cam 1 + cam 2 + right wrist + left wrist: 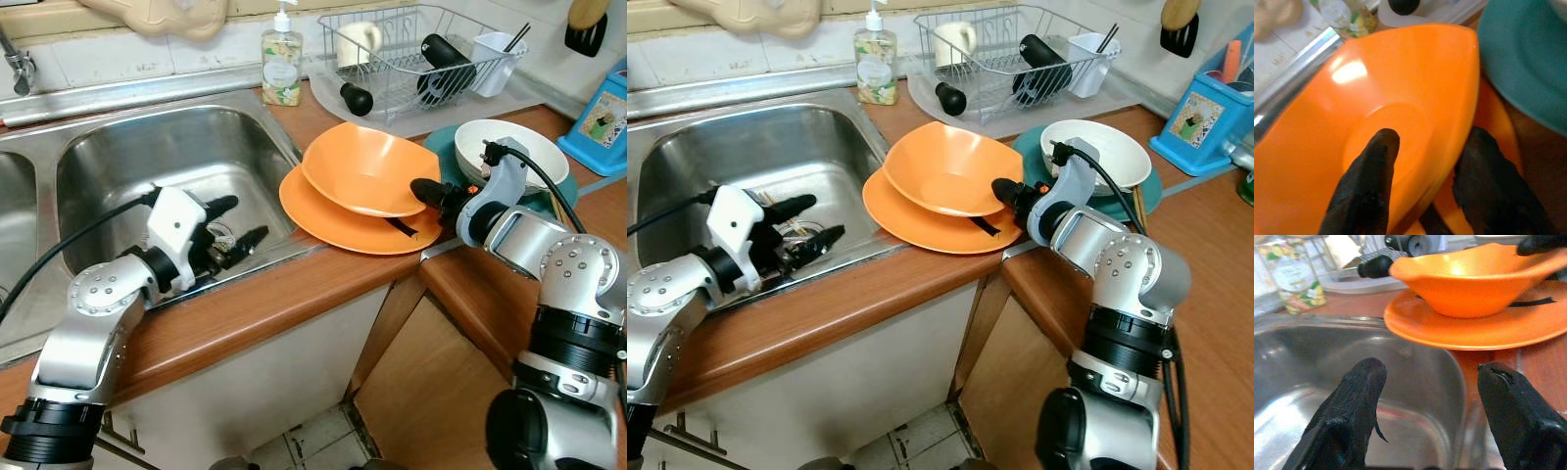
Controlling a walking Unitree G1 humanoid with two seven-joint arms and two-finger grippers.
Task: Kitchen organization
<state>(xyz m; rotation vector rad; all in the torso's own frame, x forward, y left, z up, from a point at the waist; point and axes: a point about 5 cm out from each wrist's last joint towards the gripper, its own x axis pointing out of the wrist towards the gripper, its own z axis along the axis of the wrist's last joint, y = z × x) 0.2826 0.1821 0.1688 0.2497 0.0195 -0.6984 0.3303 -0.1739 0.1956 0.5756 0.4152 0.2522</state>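
Observation:
An orange bowl [362, 171] sits tilted on an orange plate [323, 223] on the wooden counter, just right of the steel sink [127, 162]. My right gripper [423, 196] is open around the orange bowl's right rim. In the right wrist view one finger [1376, 166] lies inside the bowl and the other finger [1484, 166] is outside, below the rim. My left gripper [235, 222] hangs open at the sink's right wall, holding nothing. It points toward the plate [1474, 328].
A wire dish rack [411, 59] holding a cup and dark utensils stands at the back. Beside it is a soap bottle [281, 64]. A white bowl [514, 147] rests on a teal plate [441, 145] behind my right wrist. A blue box [605, 113] is far right.

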